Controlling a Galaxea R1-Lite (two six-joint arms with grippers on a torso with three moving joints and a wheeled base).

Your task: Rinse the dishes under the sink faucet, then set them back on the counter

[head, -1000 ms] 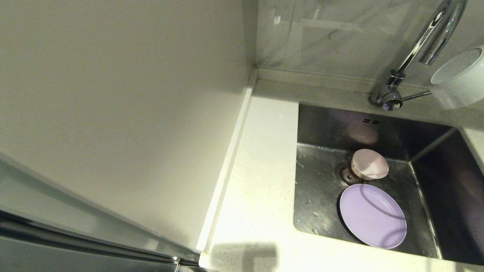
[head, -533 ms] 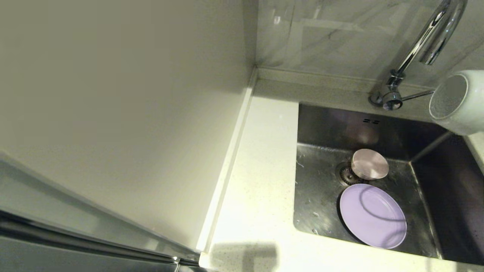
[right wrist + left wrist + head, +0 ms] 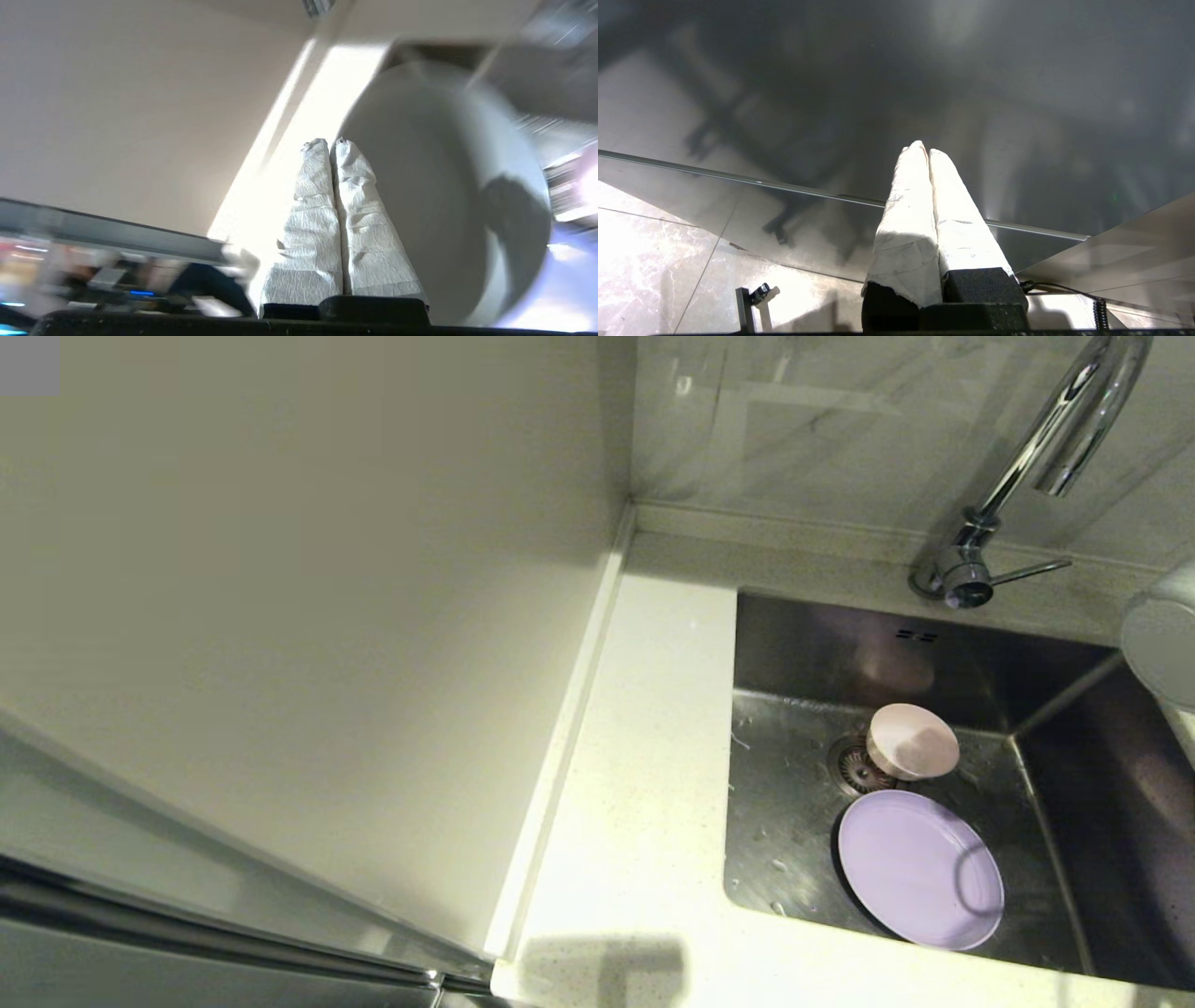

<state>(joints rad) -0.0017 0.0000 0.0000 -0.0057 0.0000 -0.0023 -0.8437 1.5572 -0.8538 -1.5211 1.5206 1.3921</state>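
My right gripper point(image 3: 329, 142) is shut on the rim of the pale blue-green bowl point(image 3: 444, 186), which it holds tilted in the air. In the head view only the bowl's edge point(image 3: 1162, 635) shows, at the far right above the sink's point(image 3: 794, 803) right side, and the gripper itself is out of that view. The pale pink bowl point(image 3: 913, 740) sits in the sink beside the drain strainer point(image 3: 851, 767). In front of it the lilac plate point(image 3: 920, 868) lies flat. The chrome faucet point(image 3: 962, 577) rises behind the sink. My left gripper point(image 3: 927, 148) is shut on nothing, away from the sink.
The white speckled counter point(image 3: 644, 784) runs along the sink's left side and front, with a low raised strip against the cream wall panel point(image 3: 280, 616). The faucet's thin lever point(image 3: 1027, 571) points right. A steel panel edge point(image 3: 233, 943) crosses the lower left.
The pale blue-green bowl has moved down and to the right, from beside the faucet's spout to the right edge of the head view. The pink bowl and the plate have stayed put.
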